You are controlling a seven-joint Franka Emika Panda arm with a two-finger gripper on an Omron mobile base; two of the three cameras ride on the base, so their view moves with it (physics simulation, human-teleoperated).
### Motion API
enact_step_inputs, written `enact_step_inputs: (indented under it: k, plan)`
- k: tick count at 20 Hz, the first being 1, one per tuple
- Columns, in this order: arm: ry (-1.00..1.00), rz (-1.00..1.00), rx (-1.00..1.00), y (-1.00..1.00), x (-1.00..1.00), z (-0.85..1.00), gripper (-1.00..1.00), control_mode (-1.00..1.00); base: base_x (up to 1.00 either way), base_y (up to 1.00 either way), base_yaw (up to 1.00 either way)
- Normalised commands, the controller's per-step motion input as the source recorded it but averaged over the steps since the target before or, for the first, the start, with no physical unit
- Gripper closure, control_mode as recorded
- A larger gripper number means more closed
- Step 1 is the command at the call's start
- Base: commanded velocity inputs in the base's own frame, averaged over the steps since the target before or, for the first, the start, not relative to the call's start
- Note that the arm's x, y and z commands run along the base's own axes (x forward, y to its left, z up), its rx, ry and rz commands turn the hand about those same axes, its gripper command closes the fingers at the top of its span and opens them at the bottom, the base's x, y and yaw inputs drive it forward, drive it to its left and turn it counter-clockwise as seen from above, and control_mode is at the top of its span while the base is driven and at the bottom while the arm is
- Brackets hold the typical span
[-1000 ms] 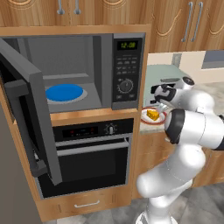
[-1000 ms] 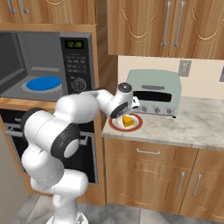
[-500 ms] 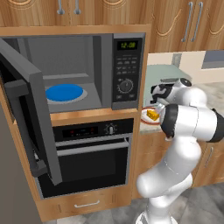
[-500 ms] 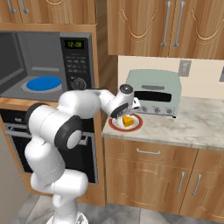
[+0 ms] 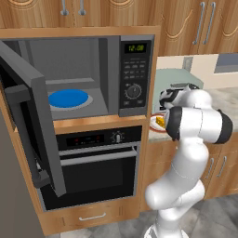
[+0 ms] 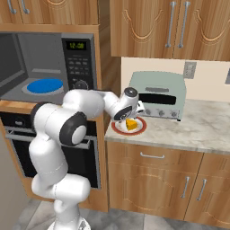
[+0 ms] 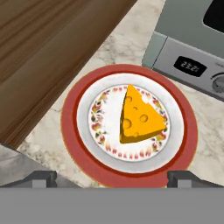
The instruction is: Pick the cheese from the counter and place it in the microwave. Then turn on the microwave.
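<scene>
Pincer (image 7: 112, 177) spread wide, nothing between the tips, hanging directly over the cheese (image 7: 139, 117) without touching it. In the hand view, two dark fingertips (image 7: 40, 178) at the bottom edge, far apart, with the wedge just ahead of them and roughly centred between.

Cheese: yellow-orange wedge with holes, lying flat on a plate (image 7: 76, 144) with a red rim and a floral ring on white. Plate resting on the beige marbled worktop (image 7: 124, 41), close to its left end, right under the pincer. Seen also in the right base view: cheese (image 6: 131, 124) on the plate (image 6: 117, 129), pincer (image 6: 129, 117) just above it.

Beyond the pincer, at the back of the worktop: pale-green toaster oven (image 6: 158, 94), near the plate but apart from it.

To the left of the pincer, well apart: microwave (image 5: 135, 74) built into the wooden cabinet, door (image 5: 28, 107) swung wide open, blue dish (image 5: 68, 98) on its floor, green display lit. Below the microwave: black oven (image 5: 100, 162) with horizontal handle.
</scene>
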Motion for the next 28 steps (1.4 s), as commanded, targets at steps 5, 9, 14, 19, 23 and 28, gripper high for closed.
enact_step_inputs:
  k: [5, 9, 14, 19, 23, 28]
  plan:
    - [0.00, 0.03, 0.00, -0.01, 0.20, -0.10, -1.00, -1.00, 0.00, 0.00, 0.00]
    - [0.00, 0.04, 0.00, -0.01, 0.19, -0.09, -1.00, -1.00, 0.00, 0.00, 0.00]
    - [0.03, 0.03, 0.00, -0.06, 0.20, -0.12, -1.00, -1.00, 0.00, 0.00, 0.00]
    - [0.03, 0.03, 0.00, -0.06, 0.23, -0.13, -1.00, -1.00, 0.00, 0.00, 0.00]
    - [0.01, 0.02, 0.00, -0.05, 0.19, -0.07, -1.00, -1.00, 0.00, 0.00, 0.00]
    - [0.01, 0.01, 0.00, -0.02, 0.16, -0.06, -1.00, -1.00, 0.00, 0.00, 0.00]
